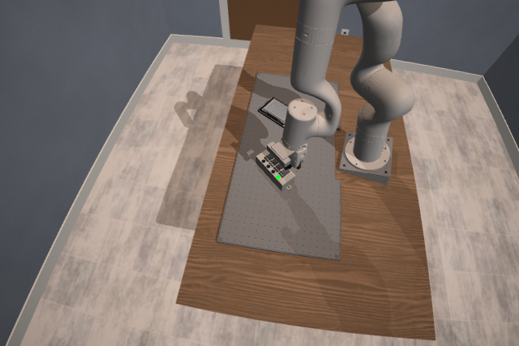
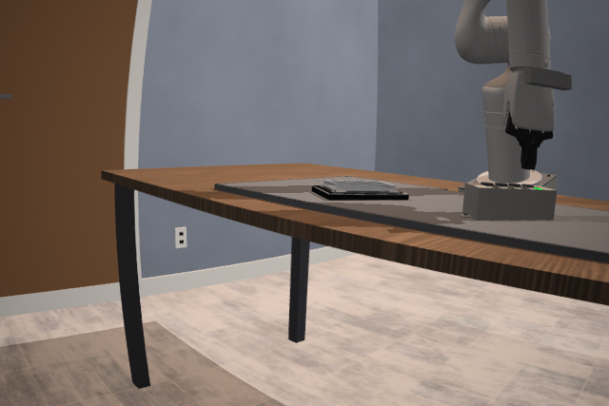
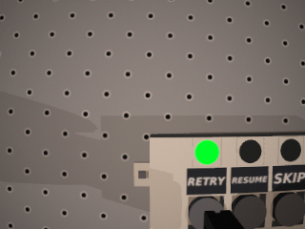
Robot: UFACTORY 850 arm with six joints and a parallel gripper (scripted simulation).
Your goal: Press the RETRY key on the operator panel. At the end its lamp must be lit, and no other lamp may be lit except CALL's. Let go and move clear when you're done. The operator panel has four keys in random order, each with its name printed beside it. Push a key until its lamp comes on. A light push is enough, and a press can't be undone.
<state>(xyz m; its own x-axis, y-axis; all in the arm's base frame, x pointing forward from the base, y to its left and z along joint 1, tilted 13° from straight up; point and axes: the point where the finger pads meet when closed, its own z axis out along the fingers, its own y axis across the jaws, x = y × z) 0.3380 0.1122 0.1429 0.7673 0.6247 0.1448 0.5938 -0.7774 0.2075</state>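
Note:
The beige operator panel (image 1: 273, 179) (image 2: 509, 203) (image 3: 167, 191) stands on the grey perforated plate (image 1: 272, 216). In the wrist view the RETRY label (image 3: 206, 180) has a lit green lamp (image 3: 207, 152) above it and its round key (image 3: 202, 210) below it. The lit lamp also shows in the top view (image 1: 278, 176). The RESUME lamp (image 3: 250, 151) and SKIP lamp (image 3: 290, 150) are dark; the fourth key is out of the wrist view. My gripper (image 2: 527, 165) (image 3: 220, 220) is shut and empty, its tips a little above the RETRY key.
A flat black tray with a ribbed grey top (image 1: 274, 108) (image 2: 361, 189) lies on the plate behind the panel. The arm's base (image 1: 366, 162) is bolted to the wooden table (image 1: 302, 292) to the right of the plate.

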